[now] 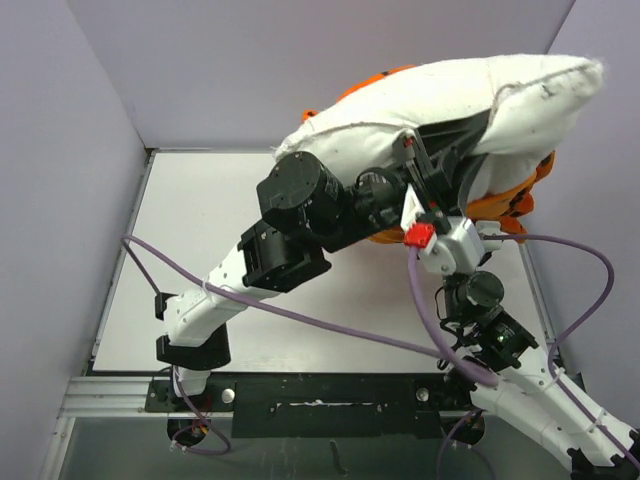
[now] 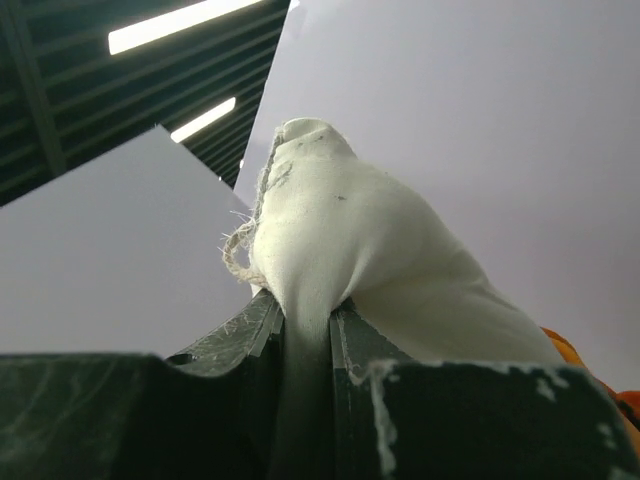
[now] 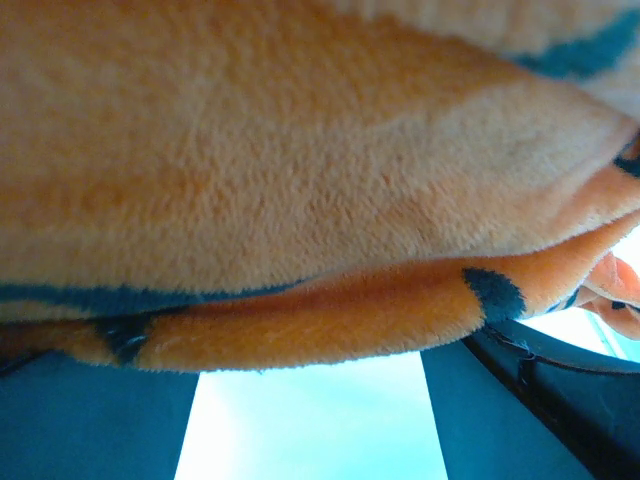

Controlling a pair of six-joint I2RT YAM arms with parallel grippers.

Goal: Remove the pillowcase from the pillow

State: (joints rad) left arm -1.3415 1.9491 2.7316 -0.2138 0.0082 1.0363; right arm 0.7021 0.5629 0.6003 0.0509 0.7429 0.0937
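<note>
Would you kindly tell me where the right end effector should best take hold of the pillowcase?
Probably the pillowcase at its thick folded edge, which hangs below the white pillow and lies across the open right end effector. Come from the near side, under the pillow, so it pinches only orange fabric.

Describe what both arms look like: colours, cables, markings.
Both arms have white links and bulky black joint housings: left arm, right arm. Purple cables loop along them. A red block sits near the right wrist. Left fingers are dark, scuffed white.
</note>
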